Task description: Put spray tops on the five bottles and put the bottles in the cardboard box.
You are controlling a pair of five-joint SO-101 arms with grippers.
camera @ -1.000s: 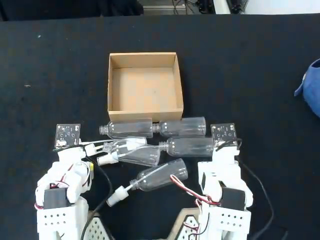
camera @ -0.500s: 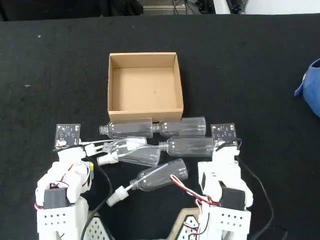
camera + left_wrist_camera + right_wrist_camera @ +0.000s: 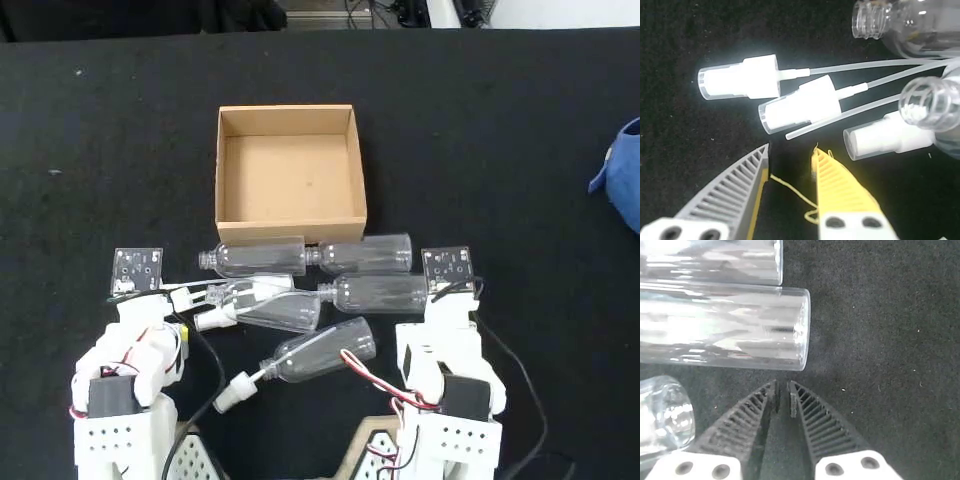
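- bottles [image 3: 365, 254]: clear, glossy, smooth plastic
- spray tops [image 3: 740, 76]: milky white plastic, slight sheen
- cardboard box [image 3: 290, 218]: matt brown card
- table [image 3: 500, 150]: black cloth, matt, faintly rough

A black cloth-covered table [image 3: 520, 150] has a blue object [image 3: 625, 185] at its edge and cables [image 3: 400, 12] beyond its far side.
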